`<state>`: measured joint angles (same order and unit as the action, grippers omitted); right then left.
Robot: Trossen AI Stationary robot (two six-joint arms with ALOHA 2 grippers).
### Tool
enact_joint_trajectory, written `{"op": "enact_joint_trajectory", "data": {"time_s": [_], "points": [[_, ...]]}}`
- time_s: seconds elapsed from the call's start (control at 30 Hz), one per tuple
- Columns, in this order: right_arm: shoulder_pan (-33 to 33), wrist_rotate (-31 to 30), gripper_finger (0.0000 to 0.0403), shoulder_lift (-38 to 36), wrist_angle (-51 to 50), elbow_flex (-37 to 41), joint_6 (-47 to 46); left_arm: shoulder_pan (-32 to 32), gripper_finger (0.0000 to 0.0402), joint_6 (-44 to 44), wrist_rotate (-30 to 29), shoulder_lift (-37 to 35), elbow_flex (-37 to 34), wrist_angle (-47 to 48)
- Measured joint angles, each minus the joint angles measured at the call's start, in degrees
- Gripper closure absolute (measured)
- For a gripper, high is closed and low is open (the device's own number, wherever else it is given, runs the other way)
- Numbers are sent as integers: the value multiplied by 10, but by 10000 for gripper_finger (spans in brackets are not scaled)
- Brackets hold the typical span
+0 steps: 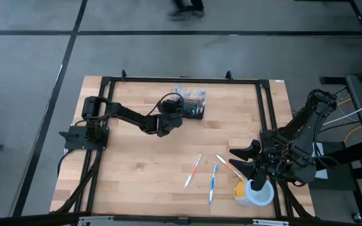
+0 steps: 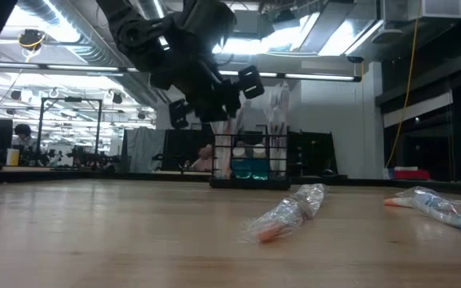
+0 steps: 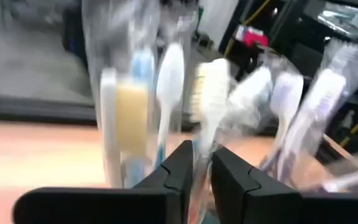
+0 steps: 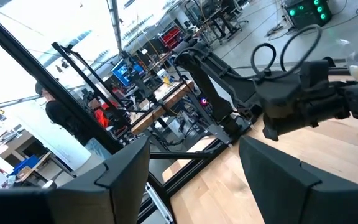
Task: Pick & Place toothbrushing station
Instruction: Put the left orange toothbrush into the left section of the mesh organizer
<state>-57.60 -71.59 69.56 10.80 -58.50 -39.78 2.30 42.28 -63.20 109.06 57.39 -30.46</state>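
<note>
The toothbrushing station (image 1: pixel 197 105), a black mesh holder (image 2: pixel 250 164), stands at the table's far middle with several wrapped toothbrushes (image 3: pixel 291 106) upright in it. My left gripper (image 1: pixel 182 110) reaches it from the table's left and is shut on a white wrapped toothbrush (image 3: pixel 211 87) standing among the others. In the low view my left gripper (image 2: pixel 242 88) hangs just above the holder's top. My right gripper (image 1: pixel 249 157) waits open (image 4: pixel 194 180) over the near right, holding nothing. My left gripper pinches the wrapped toothbrush's handle (image 3: pixel 202 163) below its bristle head, between the two fingers (image 3: pixel 180 169), with only a narrow gap left. The fingers come nearly level from the table's left and lie across the handle. The toothbrush stands upright; its lower end is hidden behind the fingers.
Three wrapped toothbrushes (image 1: pixel 193 171) (image 1: pixel 212 182) (image 1: pixel 229 165) lie loose on the near right of the table; one (image 2: pixel 290 210) shows close in the low view. A white cup stands under my right arm. A black frame (image 1: pixel 181 80) borders the table.
</note>
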Motion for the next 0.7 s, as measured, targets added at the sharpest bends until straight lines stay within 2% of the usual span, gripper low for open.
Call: {"op": "enact_joint_trajectory", "data": {"time_s": [0.07,0.13,0.3,0.4,0.5,0.63,0.7], "points": [[0,0,152,0,10,0,9,1,341,18,7,0,0,8],[0,2,152,0,29,0,26,1,326,-1,3,-4,0,-9],[0,5,152,0,68,0,72,1,289,-111,1,-5,0,-120],[0,5,152,0,71,0,77,0,271,-149,-10,-6,0,-160],[0,7,152,0,71,0,77,-2,259,-216,-11,-7,0,-245],[0,6,152,0,69,0,93,-15,252,-328,29,-21,-1,-399],[0,7,152,0,60,0,97,-29,252,-378,69,-48,-1,-423]]}}
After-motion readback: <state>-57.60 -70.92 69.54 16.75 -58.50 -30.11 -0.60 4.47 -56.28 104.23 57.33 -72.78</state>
